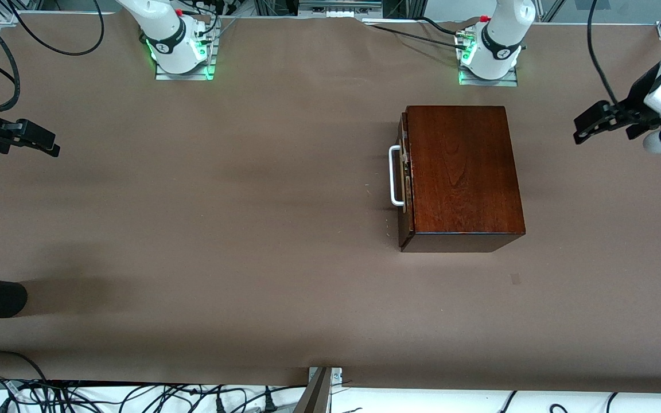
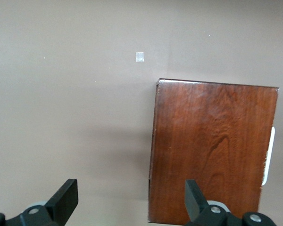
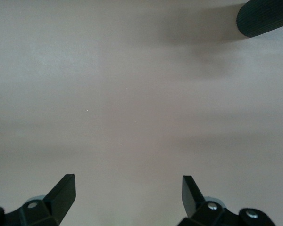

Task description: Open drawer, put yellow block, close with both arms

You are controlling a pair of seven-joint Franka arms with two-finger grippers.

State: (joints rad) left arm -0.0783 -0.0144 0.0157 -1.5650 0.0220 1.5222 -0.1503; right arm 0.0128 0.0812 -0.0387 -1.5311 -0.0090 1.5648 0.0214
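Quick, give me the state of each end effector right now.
Left end effector: open, holding nothing, up beside the wooden box.
Right end effector: open, holding nothing, over bare table.

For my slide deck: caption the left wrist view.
Open left gripper above the brown table, beside the mahogany drawer box, white handle at its edge.

Left tool (image 2: 129,200) spread wide above the apparently closed drawer (image 2: 269,157).

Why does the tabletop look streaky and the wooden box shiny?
Front view: soft dark shadow bands cross the brown table, and the glossy dark mahogany box shows a pale sheen. Left wrist view: glare on the box top. Right wrist view: faint shadow stripes.
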